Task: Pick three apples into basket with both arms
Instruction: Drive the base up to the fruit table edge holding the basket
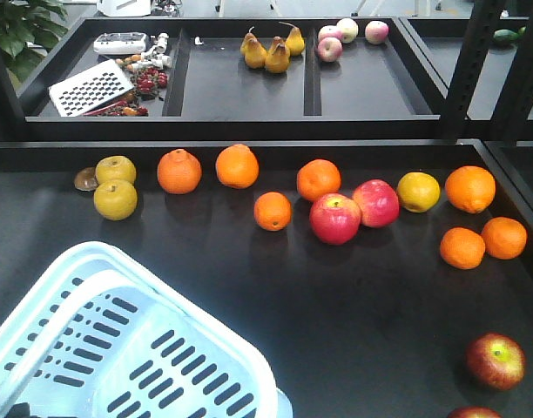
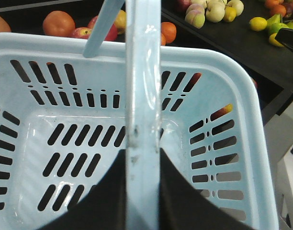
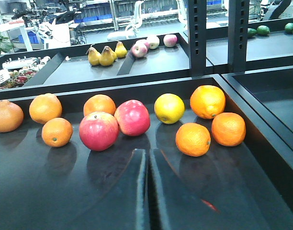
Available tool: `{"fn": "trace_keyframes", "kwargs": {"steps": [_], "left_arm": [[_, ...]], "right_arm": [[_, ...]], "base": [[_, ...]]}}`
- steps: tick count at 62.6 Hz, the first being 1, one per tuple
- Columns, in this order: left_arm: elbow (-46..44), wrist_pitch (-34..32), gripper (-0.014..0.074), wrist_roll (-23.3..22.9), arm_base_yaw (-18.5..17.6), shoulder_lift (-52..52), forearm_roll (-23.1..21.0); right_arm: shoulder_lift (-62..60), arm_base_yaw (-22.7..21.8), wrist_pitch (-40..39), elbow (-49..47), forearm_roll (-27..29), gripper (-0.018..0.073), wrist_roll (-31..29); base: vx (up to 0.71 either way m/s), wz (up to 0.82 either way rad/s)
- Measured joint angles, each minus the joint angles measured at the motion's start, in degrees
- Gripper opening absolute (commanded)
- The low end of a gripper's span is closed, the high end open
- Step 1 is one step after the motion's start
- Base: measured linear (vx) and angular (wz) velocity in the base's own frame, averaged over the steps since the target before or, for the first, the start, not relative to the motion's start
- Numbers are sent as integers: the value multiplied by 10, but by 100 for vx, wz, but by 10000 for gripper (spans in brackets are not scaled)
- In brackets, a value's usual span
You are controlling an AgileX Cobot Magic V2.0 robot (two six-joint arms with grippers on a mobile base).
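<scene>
The basket (image 2: 65, 45) is empty, its slotted floor bare, so all three apples are still to be picked. It sits at the near-left of the surface (image 1: 249, 287), with the left hand (image 2: 142, 163) clamped on its handle (image 2: 142, 72). The right hand (image 3: 147, 160) is closed on nothing. Two dark maroon apples (image 1: 495, 360), yellowish at the stem, lie near-right; a third is not evident.

Mock grocery produce section inside a laboratory. Black partitioned display trays (image 1: 240, 91) carry loose oranges (image 1: 179, 171) and pears (image 1: 271, 52), with a slotted shopping basket (image 1: 205, 348) in front. Beyond them stand storage racks with blue bins (image 3: 96, 19) and an office chair (image 3: 137, 14).
</scene>
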Motion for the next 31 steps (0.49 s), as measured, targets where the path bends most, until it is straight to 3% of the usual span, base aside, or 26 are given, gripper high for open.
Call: {"fn": "trace_keyframes", "kwargs": {"steps": [31], "left_arm": [[0,0,-7,0,0,0,0]], "right_arm": [[0,0,0,0,0,-4,0]], "base": [[0,0]]}}
